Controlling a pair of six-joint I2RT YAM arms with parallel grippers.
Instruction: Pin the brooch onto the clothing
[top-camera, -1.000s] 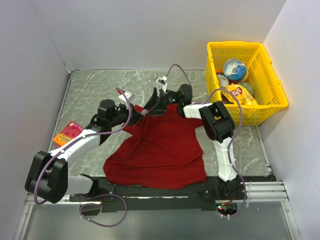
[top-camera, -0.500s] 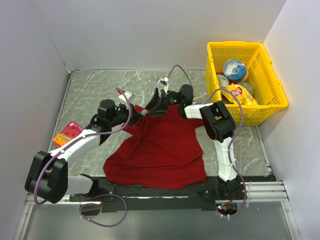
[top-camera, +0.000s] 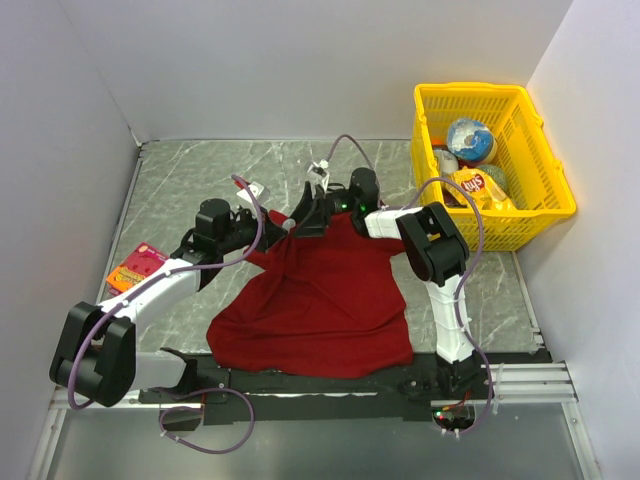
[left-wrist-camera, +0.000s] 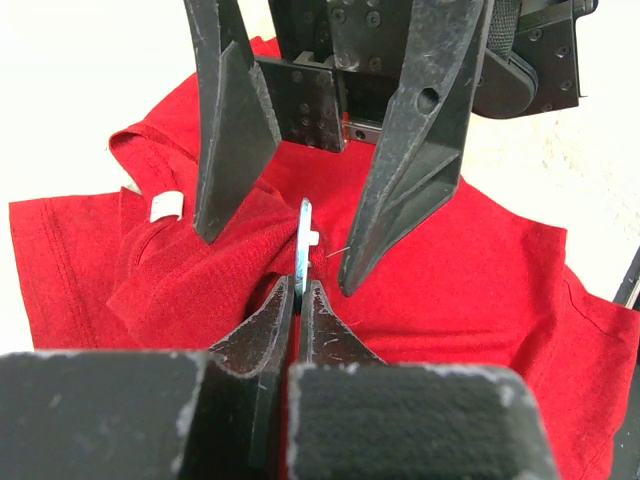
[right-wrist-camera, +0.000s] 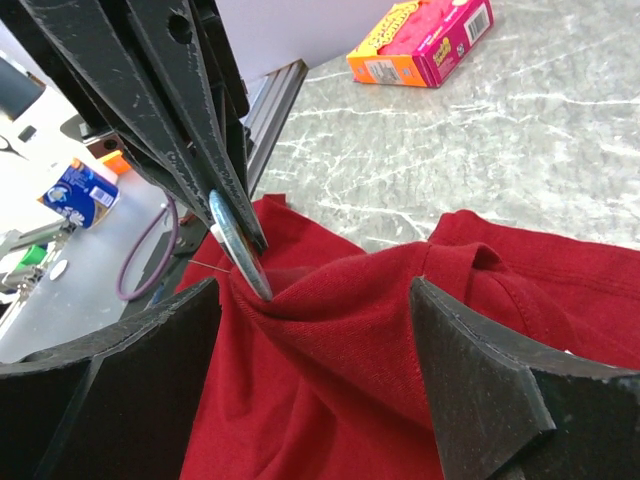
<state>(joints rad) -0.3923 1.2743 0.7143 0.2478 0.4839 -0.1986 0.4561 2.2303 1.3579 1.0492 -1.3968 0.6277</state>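
Jaws of the left gripper (left-wrist-camera: 300, 290) are pressed together on the brooch (left-wrist-camera: 303, 238), pinching the small pale disc by its edge so that it stands edge-on at a raised fold of the dark-red T-shirt (top-camera: 320, 295). A thin pin shows at the disc's side, close to the cloth; whether it has entered the fabric cannot be told. The right gripper (right-wrist-camera: 312, 300) faces the left one with its jaws spread wide, one on each side of the bunched fold near the neck, where a small white label (left-wrist-camera: 165, 205) shows. The T-shirt lies spread on the grey marbled surface (top-camera: 200, 180) between the two arms. An orange-and-pink packet (top-camera: 137, 266) lies near the left edge, well apart from the cloth, and a yellow basket (top-camera: 494, 92) holding groceries stands at the far right corner.
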